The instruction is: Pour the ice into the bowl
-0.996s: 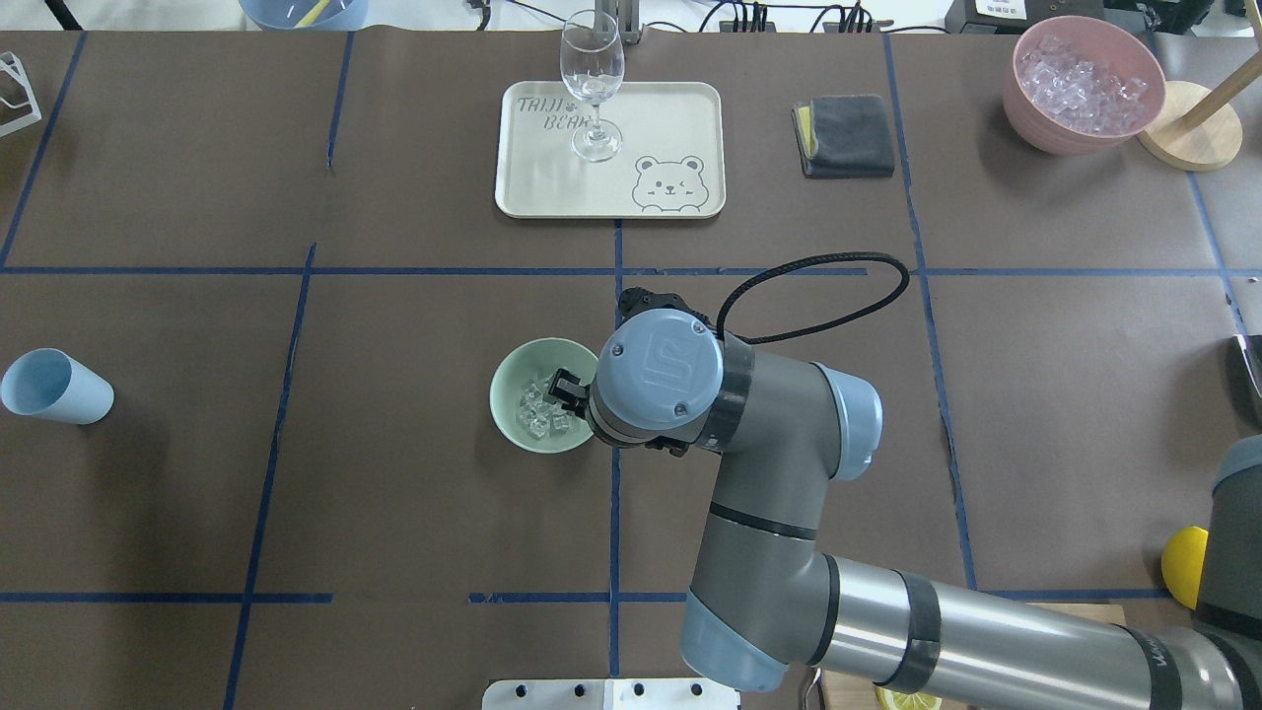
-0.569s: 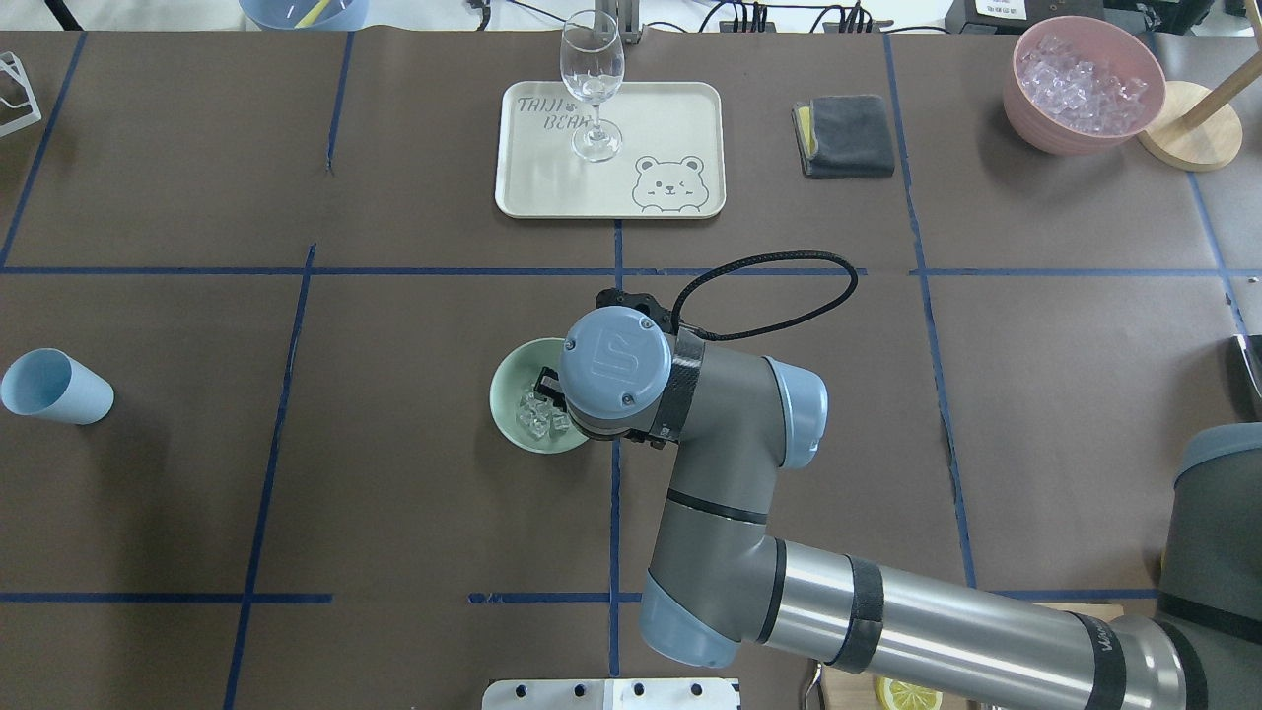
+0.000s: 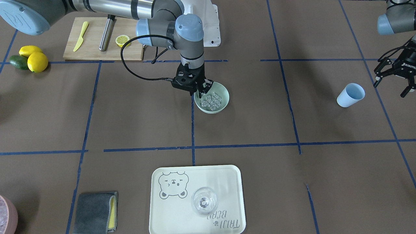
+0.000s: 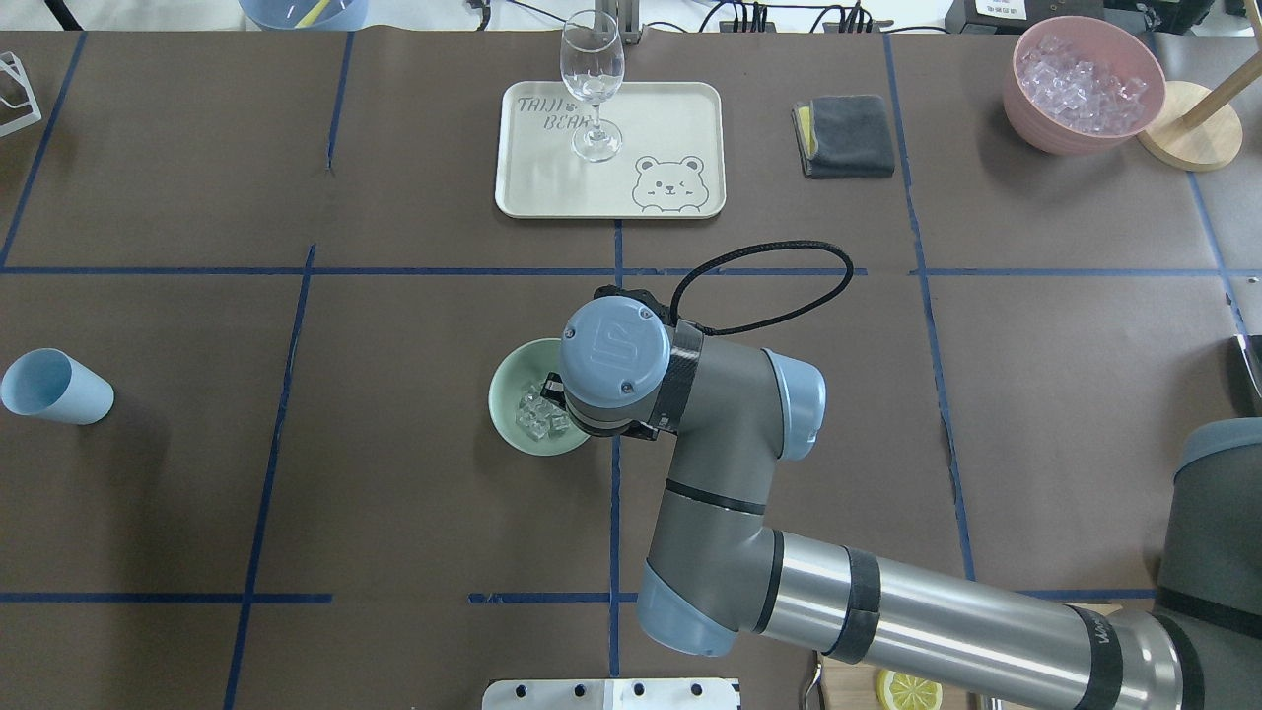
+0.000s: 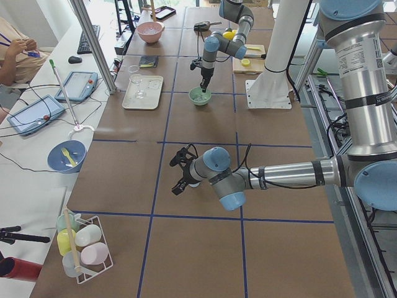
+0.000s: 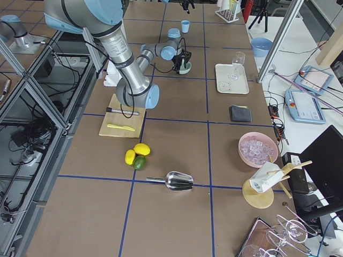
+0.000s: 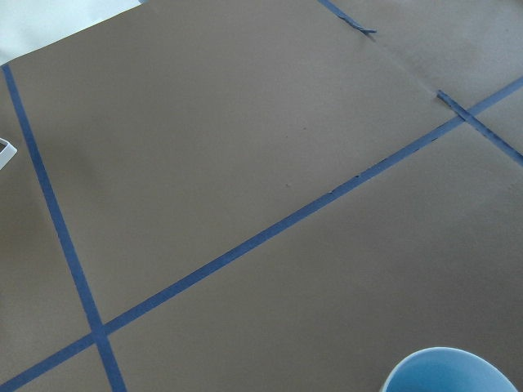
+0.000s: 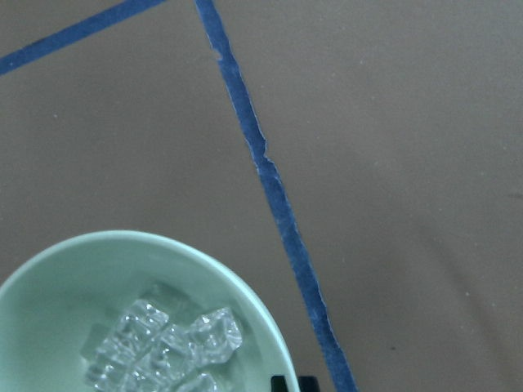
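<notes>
Just above centre of the front-facing view: mint-green bowl (image 3: pixel 213 110) on the brown paper (image 3: pixel 130 113), ice (image 3: pixel 212 100) heaped inside as a small cluster of clear cubes. No stray cubes made out on the paper around it. Judged on that alone: pour done, or all but.

At the bowl's upper-left rim in that view: right gripper (image 3: pixel 204 90), angled down from the wrist, fingertips at rim level, one seemingly inside the wall. Closing on the rim, not spread. Hidden under the wrist joint (image 4: pixel 613 353) in the overhead view; cut down to two dark tips at the bottom edge of the right wrist view, just right of the bowl (image 8: pixel 57 302).

Key relation for any next move: bowl down and to the right of the gripper body in the front-facing view, rim between the fingertips, ice (image 8: pixel 163 347) a little further in. Round, so no long axis to line up with. Right arm far nearer than left.

Far right edge of the front-facing view: left gripper (image 3: pixel 390 87), jaws spread wide, holding nothing, just above and right of a blue cup (image 3: pixel 350 95), well apart from the bowl. Cup standing upright, mouth up. Only its rim caught, lower right of the left wrist view.

Risk with a pinched rim: tipping and spilled cubes on lift.
</notes>
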Motion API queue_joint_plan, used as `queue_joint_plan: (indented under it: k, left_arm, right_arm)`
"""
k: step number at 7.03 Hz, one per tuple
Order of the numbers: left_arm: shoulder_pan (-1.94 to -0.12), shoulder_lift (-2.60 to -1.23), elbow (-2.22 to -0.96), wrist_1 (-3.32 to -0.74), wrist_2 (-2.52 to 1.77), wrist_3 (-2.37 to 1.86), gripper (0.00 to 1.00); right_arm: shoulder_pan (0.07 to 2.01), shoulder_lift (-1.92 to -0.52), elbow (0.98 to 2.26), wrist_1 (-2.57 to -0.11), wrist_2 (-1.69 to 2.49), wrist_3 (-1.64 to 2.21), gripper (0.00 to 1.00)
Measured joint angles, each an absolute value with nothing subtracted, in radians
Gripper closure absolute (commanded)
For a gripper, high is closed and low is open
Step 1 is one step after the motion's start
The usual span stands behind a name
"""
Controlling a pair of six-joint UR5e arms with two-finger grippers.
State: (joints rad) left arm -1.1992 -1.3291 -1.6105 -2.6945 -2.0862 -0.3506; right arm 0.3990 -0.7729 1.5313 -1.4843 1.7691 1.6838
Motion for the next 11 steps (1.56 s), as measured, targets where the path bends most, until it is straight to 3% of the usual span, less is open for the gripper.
queue_joint_plan:
  k: [2,6,9,11]
  left_arm:
    - [-1.241,-1.364,-1.661,-2.471,-2.122,-0.34,0.0]
    - [-1.345,-1.45,-1.772,-2.006,-2.326,-0.308,0.0]
    - [-1.441,-1.475,-1.8,-1.802,-2.337,-0.111,0.0]
    - [-1.483,-1.515,-1.794,-1.734,-2.328,-0.038,0.0]
  right_arm:
    - [0.46,-0.877,1.685,-1.485,1.853,1.665,1.0]
    - [0.624,-1.272,2.002,-1.478,2.009,1.365,1.0]
    - [0.741,-1.529,2.044,-1.364,2.077,1.11,1.0]
    - [0.843,-1.659,1.961,-1.187,2.171,0.976,1.0]
